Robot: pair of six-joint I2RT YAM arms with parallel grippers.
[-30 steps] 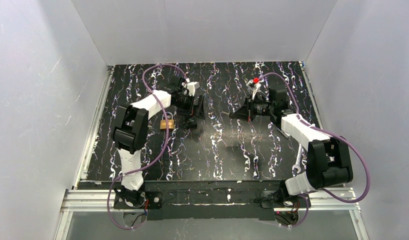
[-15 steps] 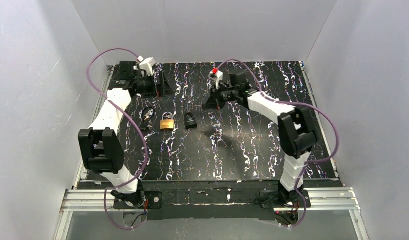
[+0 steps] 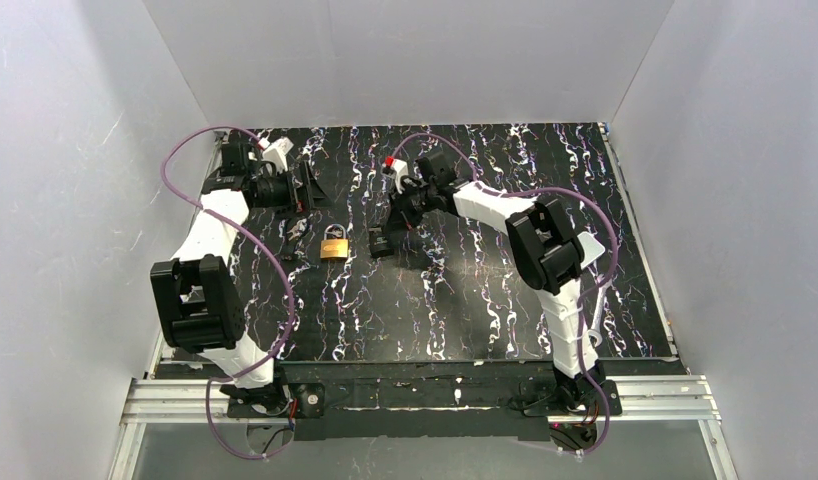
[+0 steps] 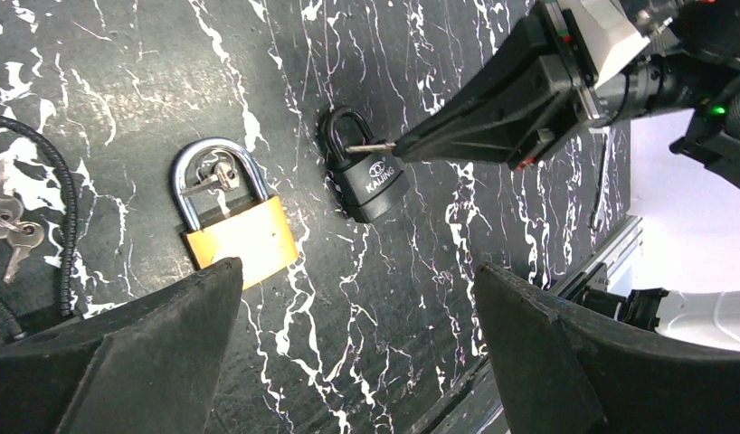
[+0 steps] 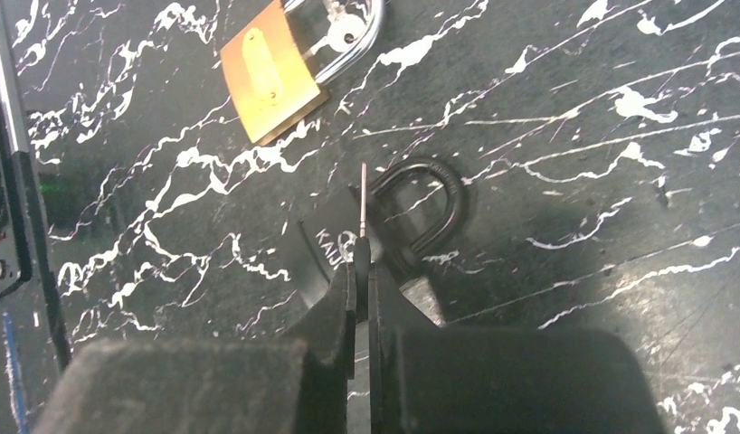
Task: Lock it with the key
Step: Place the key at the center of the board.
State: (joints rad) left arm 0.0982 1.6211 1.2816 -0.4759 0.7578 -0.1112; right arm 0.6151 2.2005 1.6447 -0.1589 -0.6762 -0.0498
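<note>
The brass padlock (image 3: 333, 246) lies flat on the dark marbled table, its silver shackle pointing to the back; it also shows in the left wrist view (image 4: 242, 239) and the right wrist view (image 5: 269, 74). A small key (image 4: 214, 175) lies inside its shackle loop. My right gripper (image 3: 392, 213) is shut on a thin key (image 5: 363, 201) and hovers just over the black padlock (image 5: 419, 215), to the right of the brass one. The key tip points at the black shackle (image 4: 341, 128). My left gripper (image 3: 310, 186) is open and empty, behind and left of the brass padlock.
A bunch of keys on a black cable loop (image 4: 9, 231) lies left of the brass padlock (image 3: 297, 226). The black padlock (image 3: 381, 241) sits close to the brass one. White walls enclose the table; a metal rail (image 3: 425, 398) runs along the near edge.
My left arm has swung from over the padlocks to the back left. My right gripper has moved left and down with the key, to the black padlock.
</note>
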